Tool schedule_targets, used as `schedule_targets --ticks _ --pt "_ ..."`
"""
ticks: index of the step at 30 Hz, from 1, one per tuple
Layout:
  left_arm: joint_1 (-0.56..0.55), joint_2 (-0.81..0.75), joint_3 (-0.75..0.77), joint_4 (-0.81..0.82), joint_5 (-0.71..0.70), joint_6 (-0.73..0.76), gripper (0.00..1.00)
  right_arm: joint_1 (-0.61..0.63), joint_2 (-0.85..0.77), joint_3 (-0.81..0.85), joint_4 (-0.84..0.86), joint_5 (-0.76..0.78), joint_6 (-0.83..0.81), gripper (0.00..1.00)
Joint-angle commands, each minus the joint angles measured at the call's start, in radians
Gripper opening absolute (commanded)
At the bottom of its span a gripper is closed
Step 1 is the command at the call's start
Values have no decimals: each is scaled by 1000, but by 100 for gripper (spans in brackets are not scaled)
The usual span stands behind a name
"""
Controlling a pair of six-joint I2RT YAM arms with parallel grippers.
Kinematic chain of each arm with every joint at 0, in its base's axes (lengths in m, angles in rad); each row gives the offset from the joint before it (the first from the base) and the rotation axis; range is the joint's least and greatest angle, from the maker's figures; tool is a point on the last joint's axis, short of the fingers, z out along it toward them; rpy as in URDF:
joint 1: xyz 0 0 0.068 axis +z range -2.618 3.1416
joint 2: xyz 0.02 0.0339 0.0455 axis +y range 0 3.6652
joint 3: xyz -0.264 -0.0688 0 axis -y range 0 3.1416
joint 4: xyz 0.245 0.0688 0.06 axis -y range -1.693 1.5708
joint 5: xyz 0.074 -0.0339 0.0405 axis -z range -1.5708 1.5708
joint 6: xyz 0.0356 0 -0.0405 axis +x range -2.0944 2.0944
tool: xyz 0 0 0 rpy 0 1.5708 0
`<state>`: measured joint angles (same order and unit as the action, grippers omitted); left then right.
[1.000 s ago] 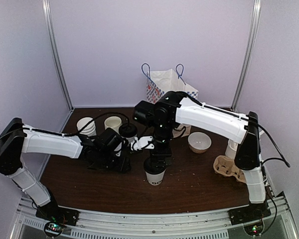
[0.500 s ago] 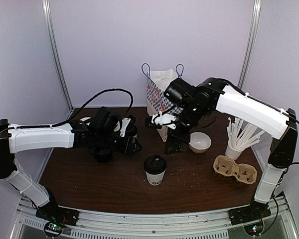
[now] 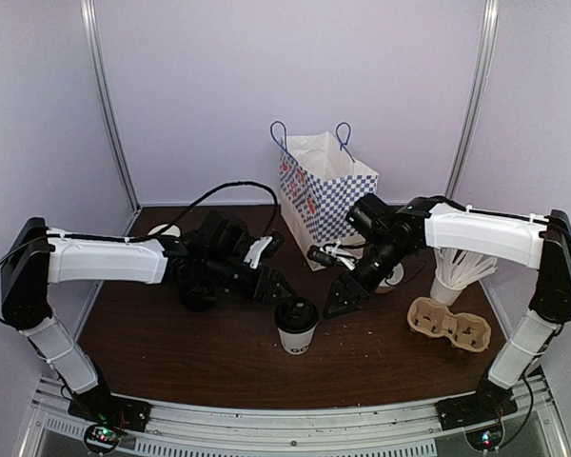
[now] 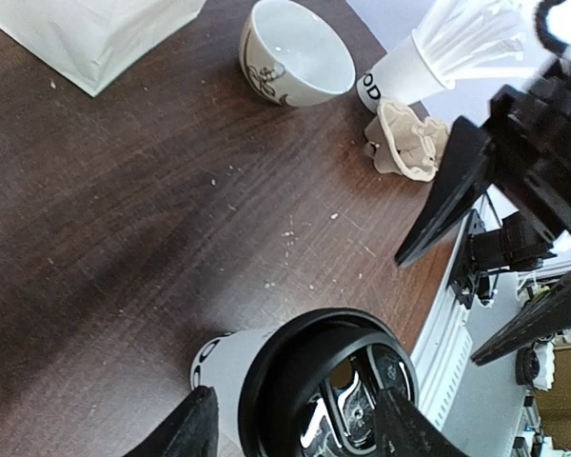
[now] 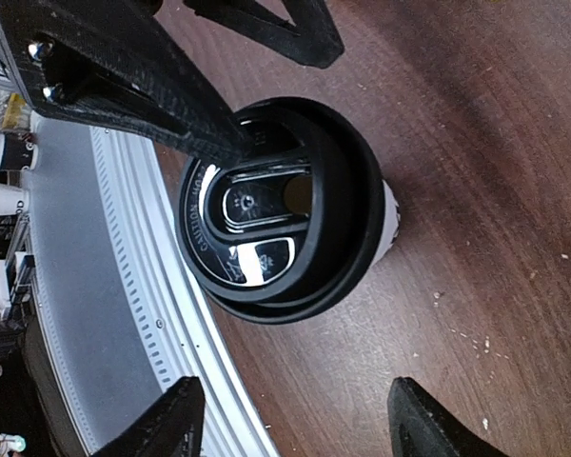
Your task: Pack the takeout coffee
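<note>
The takeout coffee (image 3: 296, 326), a white paper cup with a black lid, stands upright on the dark wooden table (image 3: 171, 343) near the front middle. My left gripper (image 3: 276, 288) comes in from the cup's upper left. In the left wrist view it (image 4: 295, 433) is open, with the black lid (image 4: 328, 381) between its fingers. My right gripper (image 3: 335, 305) hangs low just right of the cup. In the right wrist view it (image 5: 295, 419) is open, and the coffee's lid (image 5: 281, 209) lies ahead of the fingertips, not between them.
A blue-checked paper bag (image 3: 324, 190) stands open behind the cup. A white bowl (image 4: 295, 57) sits to the right, partly hidden by my right arm in the top view. A cardboard cup carrier (image 3: 449, 324) and a cup of straws (image 3: 455, 271) are at the right edge.
My right arm moved from beside the bag to the cup's right side. My left arm swung right and closer, bringing its fingers over the lid. The cup has stayed put.
</note>
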<state>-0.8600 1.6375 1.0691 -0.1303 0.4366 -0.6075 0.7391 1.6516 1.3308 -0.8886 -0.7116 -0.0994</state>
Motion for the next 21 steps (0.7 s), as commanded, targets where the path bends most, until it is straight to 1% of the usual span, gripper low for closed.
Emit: schedule_targets --ticks 1,4,6,10,13,19,21 --pt "-1 35 4 58 70 -21 59 -10 45 -13 122 -125 94 65" --pt "-2 56 8 35 77 -14 57 -16 85 2 127 -160 99 64" --pt "-2 65 5 19 75 -7 55 -19 106 9 134 -178 140 62" --pt "-2 77 -5 2 70 1 52 -25 140 15 139 -206 161 54" --pt "-2 89 -14 12 87 -1 50 -27 157 16 142 -215 176 51" --pt "-2 96 -20 15 91 3 47 -32 195 13 148 -230 197 41" --pt "-2 99 -23 14 91 3 46 -35 210 11 146 -210 206 39"
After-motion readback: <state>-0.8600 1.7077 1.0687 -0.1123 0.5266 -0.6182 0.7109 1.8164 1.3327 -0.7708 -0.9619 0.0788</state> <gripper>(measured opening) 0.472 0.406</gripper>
